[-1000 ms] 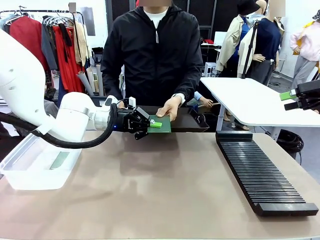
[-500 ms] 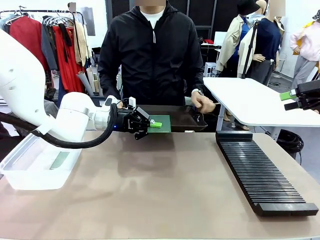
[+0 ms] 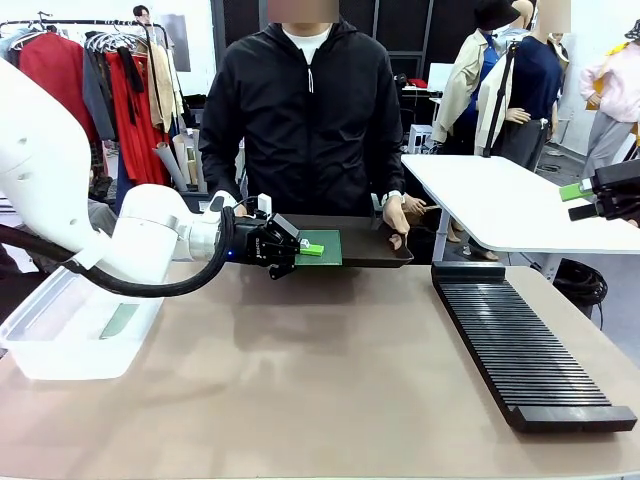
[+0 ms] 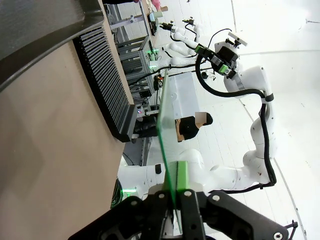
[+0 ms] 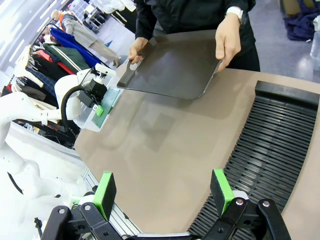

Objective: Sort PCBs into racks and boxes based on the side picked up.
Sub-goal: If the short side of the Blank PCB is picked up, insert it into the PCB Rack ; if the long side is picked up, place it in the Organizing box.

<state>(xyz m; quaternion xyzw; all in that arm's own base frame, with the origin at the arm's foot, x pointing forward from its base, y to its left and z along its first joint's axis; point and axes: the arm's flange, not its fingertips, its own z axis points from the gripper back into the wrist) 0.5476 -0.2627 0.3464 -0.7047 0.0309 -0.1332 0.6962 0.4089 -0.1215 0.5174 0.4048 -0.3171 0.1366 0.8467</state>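
My left hand [image 3: 311, 248] is clamped on 1 PCB [image 3: 320, 247] by its edge, held in the air at the tray [image 3: 365, 243] the person grips. With so thin a bite, a quick swing toward the rack [image 3: 520, 345] could twist or drop it; my right hand [image 5: 164, 192] waits spread

I see my left gripper [image 3: 312, 247] clamped on a green PCB [image 3: 322, 247] above the table's far edge, at the dark tray [image 3: 365, 245] the person holds.
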